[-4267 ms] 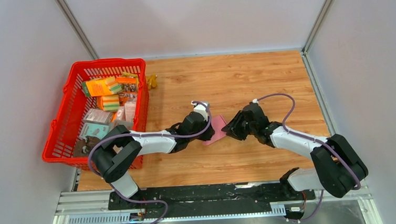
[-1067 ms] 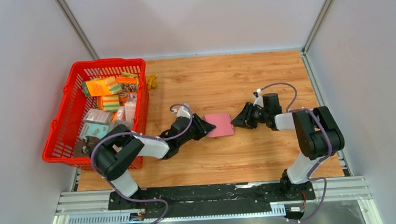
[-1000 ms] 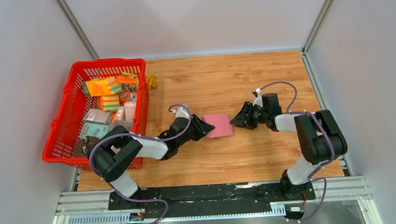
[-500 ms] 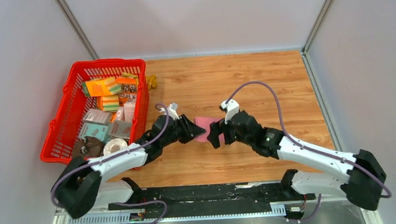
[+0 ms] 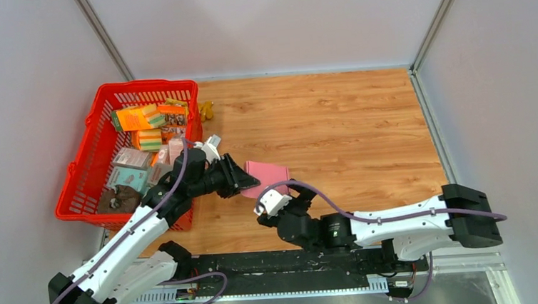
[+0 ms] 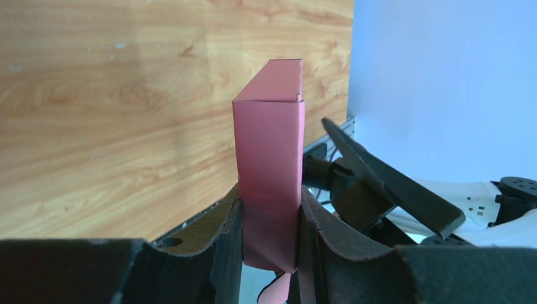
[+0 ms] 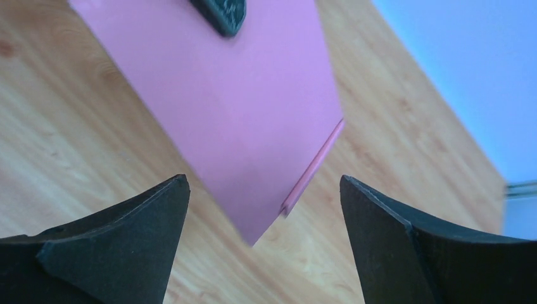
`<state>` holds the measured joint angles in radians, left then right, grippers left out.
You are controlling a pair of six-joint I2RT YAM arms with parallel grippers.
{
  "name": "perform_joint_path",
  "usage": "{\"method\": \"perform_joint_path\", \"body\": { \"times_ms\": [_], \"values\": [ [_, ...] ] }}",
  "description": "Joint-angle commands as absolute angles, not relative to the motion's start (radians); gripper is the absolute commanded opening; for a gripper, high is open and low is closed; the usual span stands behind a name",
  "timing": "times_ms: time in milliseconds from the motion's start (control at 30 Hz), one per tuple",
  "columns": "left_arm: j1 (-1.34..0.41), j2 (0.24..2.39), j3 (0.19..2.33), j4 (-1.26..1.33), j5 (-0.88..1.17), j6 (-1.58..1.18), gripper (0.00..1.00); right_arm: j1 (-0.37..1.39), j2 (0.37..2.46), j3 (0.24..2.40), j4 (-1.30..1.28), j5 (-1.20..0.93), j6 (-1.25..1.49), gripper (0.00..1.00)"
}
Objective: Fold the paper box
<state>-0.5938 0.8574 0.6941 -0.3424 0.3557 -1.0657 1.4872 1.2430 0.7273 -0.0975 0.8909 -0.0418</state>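
Note:
The paper box (image 5: pixel 268 175) is a flat pink folded shape left of the table's middle. My left gripper (image 5: pixel 238 178) is shut on the box's left end. In the left wrist view the box (image 6: pixel 269 152) stands edge-on, pinched between both pads of the left gripper (image 6: pixel 269 231), and a loose pink flap hangs below. My right gripper (image 5: pixel 266 208) sits just below the box, near the front edge, and touches nothing. In the right wrist view the right gripper (image 7: pixel 265 180) is open, with the box (image 7: pixel 234 107) beyond its tips and a left fingertip (image 7: pixel 221 16) on the box.
A red basket (image 5: pixel 85 168) full of printed packages stands at the left, close behind the left arm. A small yellow object (image 5: pixel 207 110) lies beside the basket's far corner. Grey walls enclose the wooden table (image 5: pixel 365 131) on three sides.
The right gripper has opened, let go of the box's right end and moved back towards the front edge. The left gripper has carried the box left, towards the basket.

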Motion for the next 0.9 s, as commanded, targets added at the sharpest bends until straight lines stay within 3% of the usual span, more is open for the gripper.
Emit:
{"method": "perform_joint_path", "body": {
  "times_ms": [0, 167, 333, 467, 600, 867],
  "values": [
    [-0.588, 0.85, 0.765, -0.456, 0.442, -1.092, 0.38, 1.535, 1.315, 0.759, 0.289, 1.216, -0.402, 0.93],
    [-0.588, 0.9, 0.81, -0.488, 0.477, -1.101, 0.37, 1.539, 1.315, 0.692, 0.532, 1.165, -0.574, 0.88],
    [-0.583, 0.945, 0.845, -0.497, 0.502, -1.12, 0.38, 1.539, 1.301, 0.652, 0.647, 1.109, -0.641, 0.7],
    [-0.58, 0.968, 0.85, -0.486, 0.506, -1.131, 0.38, 1.539, 1.29, 0.608, 0.716, 1.08, -0.67, 0.65],
    [-0.577, 0.98, 0.839, -0.465, 0.526, -1.153, 0.39, 1.536, 1.299, 0.588, 0.781, 1.085, -0.683, 0.52],
    [-0.578, 0.87, 0.802, -0.423, 0.439, -1.154, 0.67, 1.526, 1.286, 0.551, 0.773, 1.074, -0.565, 0.4]
  ]
}}
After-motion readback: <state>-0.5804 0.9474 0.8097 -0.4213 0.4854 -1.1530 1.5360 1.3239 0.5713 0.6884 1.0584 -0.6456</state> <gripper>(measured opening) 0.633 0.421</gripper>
